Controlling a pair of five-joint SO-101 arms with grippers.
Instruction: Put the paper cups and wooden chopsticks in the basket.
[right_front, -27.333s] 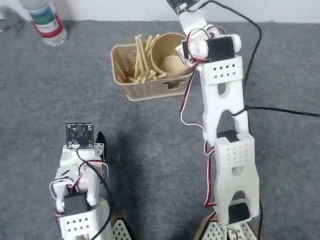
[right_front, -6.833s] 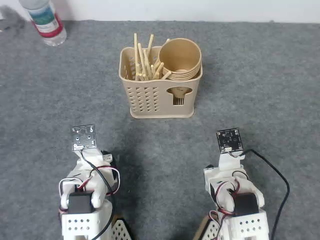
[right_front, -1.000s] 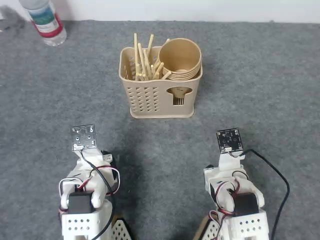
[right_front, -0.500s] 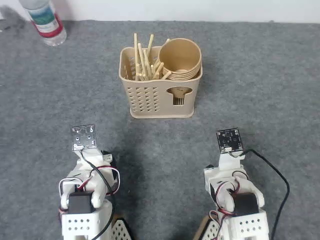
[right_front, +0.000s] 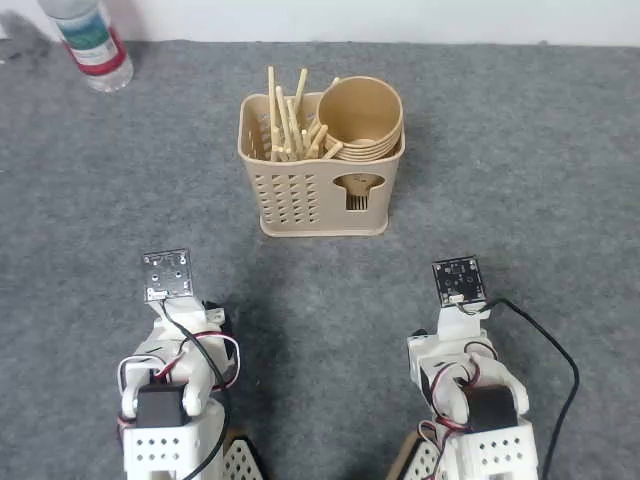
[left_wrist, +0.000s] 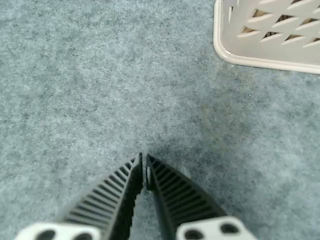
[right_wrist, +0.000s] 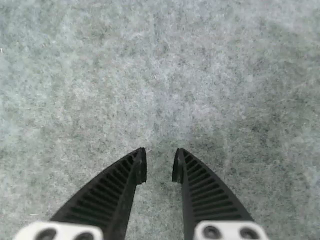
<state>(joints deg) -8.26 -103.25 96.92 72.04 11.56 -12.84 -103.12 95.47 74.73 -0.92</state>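
Two white arms sit folded at the near edge of the grey carpeted table (right_front: 540, 200) in the high view, the left arm (right_front: 168, 395) and the right arm (right_front: 468, 400) both well apart from the one beige perforated plastic basket (right_front: 320, 195) standing upright farther out. One stack of nested tan paper cups (right_front: 362, 112) fills its right side; I count at least four rims but cannot be sure of the total. Roughly ten pale wooden chopsticks (right_front: 284, 115) lean in its left side, too bunched for an exact count. One clear plastic water bottle (right_front: 90, 40) stands at the far left corner. I judge the task done, so the best handling is to leave both arms parked and not nudge the basket. From the left wrist view, the left gripper (left_wrist: 145, 170) hangs over carpet, jaws together on nothing, with a basket corner ahead. From the right wrist view, the right gripper (right_wrist: 159, 167) has jaws slightly apart, gripping nothing.
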